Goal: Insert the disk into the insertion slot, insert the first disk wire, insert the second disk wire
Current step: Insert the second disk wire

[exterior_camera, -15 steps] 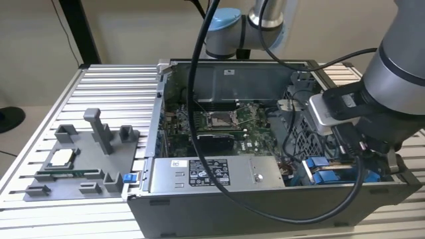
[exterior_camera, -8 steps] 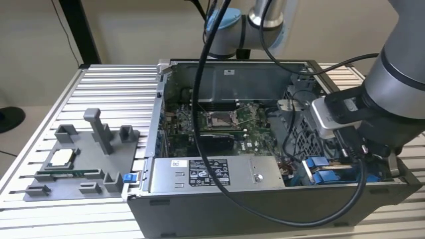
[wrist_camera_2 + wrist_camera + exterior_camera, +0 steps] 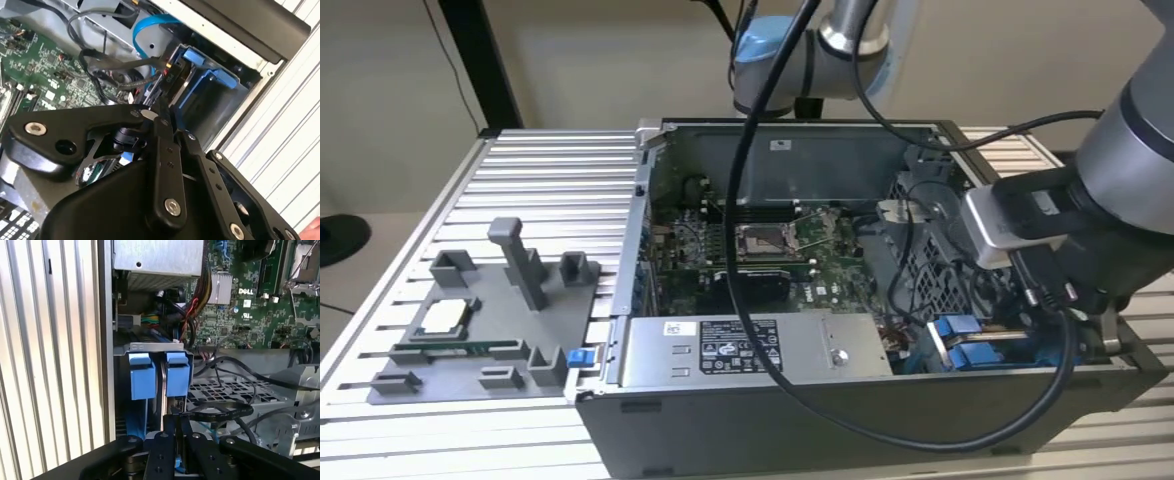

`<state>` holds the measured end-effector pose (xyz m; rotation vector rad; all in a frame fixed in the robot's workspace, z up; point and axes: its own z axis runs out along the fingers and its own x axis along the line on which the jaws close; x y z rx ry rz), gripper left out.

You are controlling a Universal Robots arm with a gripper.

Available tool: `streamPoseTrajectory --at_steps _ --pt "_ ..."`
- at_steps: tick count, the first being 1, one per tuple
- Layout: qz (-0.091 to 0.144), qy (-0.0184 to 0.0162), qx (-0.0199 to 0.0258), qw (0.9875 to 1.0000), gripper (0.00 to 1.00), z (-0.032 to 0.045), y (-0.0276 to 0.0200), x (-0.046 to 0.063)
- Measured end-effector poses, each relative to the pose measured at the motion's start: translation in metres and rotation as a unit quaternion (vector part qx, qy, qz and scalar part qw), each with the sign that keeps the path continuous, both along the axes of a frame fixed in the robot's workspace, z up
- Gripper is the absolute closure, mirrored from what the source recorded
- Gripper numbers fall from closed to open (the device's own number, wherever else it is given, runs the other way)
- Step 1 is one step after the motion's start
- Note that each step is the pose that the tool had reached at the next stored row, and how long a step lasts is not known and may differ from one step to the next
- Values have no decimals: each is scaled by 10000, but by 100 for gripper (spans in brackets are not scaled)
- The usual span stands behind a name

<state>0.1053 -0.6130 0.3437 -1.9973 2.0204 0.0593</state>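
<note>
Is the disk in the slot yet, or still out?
In. The disk stands edge-on between the slot's blue tabs, inside the case. How fully seated, cannot tell.

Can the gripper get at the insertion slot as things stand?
Probably yes: the gripper sits right at the insertion slot, its blue tabs facing it; black cables run beside, not across.

- Bright blue tabs (image 3: pixel 177 372) on the grey insertion slot (image 3: pixel 155 347).
- Green motherboard (image 3: pixel 761 255) with a silver socket.
- Grey power-supply box (image 3: pixel 747 347), white label.
- Black gripper (image 3: pixel 162 112).
- Pale ribbed silver table (image 3: pixel 547 180).
- Light blue flat cable (image 3: pixel 150 25).
</note>
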Motion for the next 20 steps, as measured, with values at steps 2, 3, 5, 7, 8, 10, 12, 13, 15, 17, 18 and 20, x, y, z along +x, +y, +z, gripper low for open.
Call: streamPoseTrajectory --at_steps 2,3,5,7,8,10,12,13,15,17,18,20 --pt "6 0 30 10000 100 -1 2 43" --pt "9 0 39 10000 100 -1 3 56" --pt "15 0 50 10000 100 -1 6 73" --pt "21 0 63 10000 100 -2 9 85" --pt "22 0 67 10000 100 -3 11 86" --pt "25 0 74 10000 100 -6 14 87" --pt "30 0 77 10000 100 -10 17 89" --pt "32 0 76 10000 100 -11 19 89" --pt "36 0 76 10000 100 -16 24 89" --pt "41 0 77 10000 100 -25 29 89" --pt "44 0 76 10000 100 -30 32 89" --pt "50 0 77 10000 100 -39 36 89"
